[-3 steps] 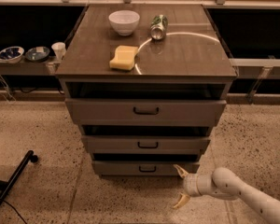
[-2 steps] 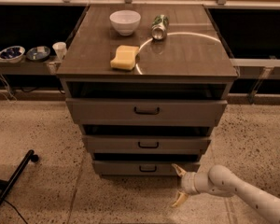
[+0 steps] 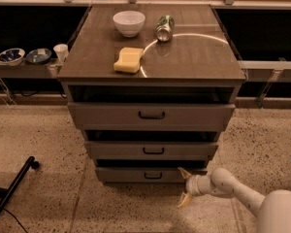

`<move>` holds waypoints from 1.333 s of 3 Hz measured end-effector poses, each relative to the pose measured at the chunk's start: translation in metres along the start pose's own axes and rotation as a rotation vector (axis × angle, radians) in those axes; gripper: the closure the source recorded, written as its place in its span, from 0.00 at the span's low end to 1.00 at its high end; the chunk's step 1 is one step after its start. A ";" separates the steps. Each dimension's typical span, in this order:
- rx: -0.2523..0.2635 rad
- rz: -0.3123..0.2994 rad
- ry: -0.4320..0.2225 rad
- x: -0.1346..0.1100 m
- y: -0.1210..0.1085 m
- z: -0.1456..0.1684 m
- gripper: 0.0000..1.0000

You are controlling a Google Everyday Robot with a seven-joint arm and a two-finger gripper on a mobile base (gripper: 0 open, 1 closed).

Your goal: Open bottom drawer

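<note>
Under the front edge of the brown wooden worktop [image 3: 194, 57], the shallow grey-brown bottom drawer [image 3: 126, 175] with its dark bar handle sits lowest. The cream two-finger gripper [image 3: 185, 186], released and spread wide, hangs just beside the drawer front, below the worktop's front-right corner.

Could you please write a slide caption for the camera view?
Open gripper poised low by one end of the bottom drawer; bowl, sponge and can sit on the cabinet.
</note>
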State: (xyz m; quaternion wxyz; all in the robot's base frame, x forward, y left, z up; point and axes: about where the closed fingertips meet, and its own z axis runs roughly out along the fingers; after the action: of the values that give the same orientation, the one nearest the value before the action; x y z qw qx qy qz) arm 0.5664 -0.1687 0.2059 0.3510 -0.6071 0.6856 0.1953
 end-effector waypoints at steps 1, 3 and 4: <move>0.023 -0.006 0.022 0.008 -0.021 0.011 0.00; 0.048 -0.015 0.111 0.026 -0.066 0.023 0.14; 0.020 -0.056 0.137 0.020 -0.062 0.028 0.34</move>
State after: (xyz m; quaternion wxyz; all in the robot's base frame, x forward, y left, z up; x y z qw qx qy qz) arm 0.6324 -0.1750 0.1825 0.3144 -0.6344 0.6928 0.1367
